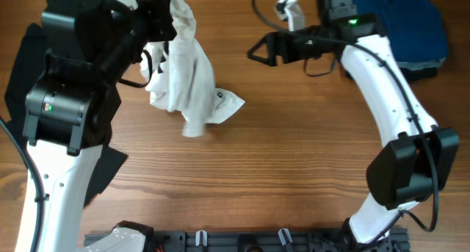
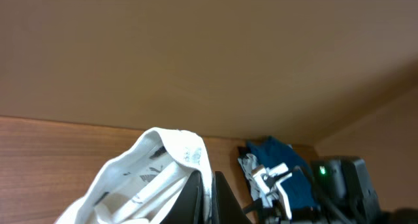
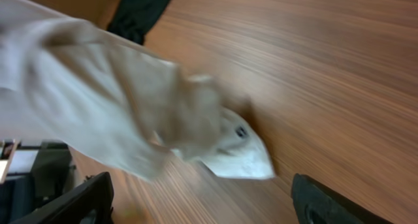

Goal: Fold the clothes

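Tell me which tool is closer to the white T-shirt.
Left. The left tool is shut on the white T-shirt, holding one end up; the right tool stands open off to the side, not touching it.

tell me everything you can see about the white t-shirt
The white t-shirt is soft, thin-looking fabric, badly crumpled and bunched rather than spread. Its upper part is pinched in the shut left gripper and lifted. The rest hangs down in folds, and the lower end lies in a heap on the wooden table. A small dark print shows near the bottom edge. The open right gripper is apart from it.
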Robot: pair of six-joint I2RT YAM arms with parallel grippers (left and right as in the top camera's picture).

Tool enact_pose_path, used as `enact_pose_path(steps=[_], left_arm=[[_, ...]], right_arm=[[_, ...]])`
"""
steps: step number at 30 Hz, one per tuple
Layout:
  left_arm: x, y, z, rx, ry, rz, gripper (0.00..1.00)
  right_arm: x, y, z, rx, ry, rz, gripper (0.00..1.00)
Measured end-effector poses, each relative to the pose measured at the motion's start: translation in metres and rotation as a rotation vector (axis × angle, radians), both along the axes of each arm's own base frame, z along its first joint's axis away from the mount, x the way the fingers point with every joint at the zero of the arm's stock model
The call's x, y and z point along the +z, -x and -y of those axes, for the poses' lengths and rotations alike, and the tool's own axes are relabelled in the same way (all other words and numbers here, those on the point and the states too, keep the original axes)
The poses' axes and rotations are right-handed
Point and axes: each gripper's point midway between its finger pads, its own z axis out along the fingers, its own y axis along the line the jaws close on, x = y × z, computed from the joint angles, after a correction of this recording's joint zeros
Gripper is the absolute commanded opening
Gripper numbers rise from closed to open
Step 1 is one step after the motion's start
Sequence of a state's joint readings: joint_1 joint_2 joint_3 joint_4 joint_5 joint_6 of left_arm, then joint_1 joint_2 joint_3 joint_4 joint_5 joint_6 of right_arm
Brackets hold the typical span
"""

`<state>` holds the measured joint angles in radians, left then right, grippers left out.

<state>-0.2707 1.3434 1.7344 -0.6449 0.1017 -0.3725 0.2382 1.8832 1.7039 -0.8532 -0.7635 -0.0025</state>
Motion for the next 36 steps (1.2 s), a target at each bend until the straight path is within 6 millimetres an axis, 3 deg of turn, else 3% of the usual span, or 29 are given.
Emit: enact_pose_path(steps=[7, 15, 19, 28, 32, 36], left_arm=[[-0.002, -0.004, -0.005, 0.039, -0.007, -0.001, 0.04], [-0.005, -0.007, -0.006, 0.050, -0.007, -0.009, 0.04], [-0.004, -0.007, -0.006, 0.052, -0.002, -0.010, 0.04], [-0.003, -0.008, -0.006, 0.053, 0.006, -0.008, 0.04], [-0.003, -0.008, -0.006, 0.054, 0.007, -0.008, 0.04], [-0.003, -0.008, -0.006, 0.054, 0.010, -0.009, 0.04]], right_arm=[[0.014, 0.003, -0.054, 0.011, -0.044, 0.043, 0.87], [0.010, -0.008, -0.073, -0.080, -0.003, 0.082, 0.86], [-0.015, -0.010, -0.079, -0.108, 0.027, 0.065, 0.84], [-0.112, -0.005, -0.082, -0.133, 0.116, -0.034, 0.80], [-0.123, -0.008, -0.088, -0.142, 0.113, -0.024, 0.75], [-0.118, -0.021, -0.095, -0.199, 0.073, 0.000, 0.66]])
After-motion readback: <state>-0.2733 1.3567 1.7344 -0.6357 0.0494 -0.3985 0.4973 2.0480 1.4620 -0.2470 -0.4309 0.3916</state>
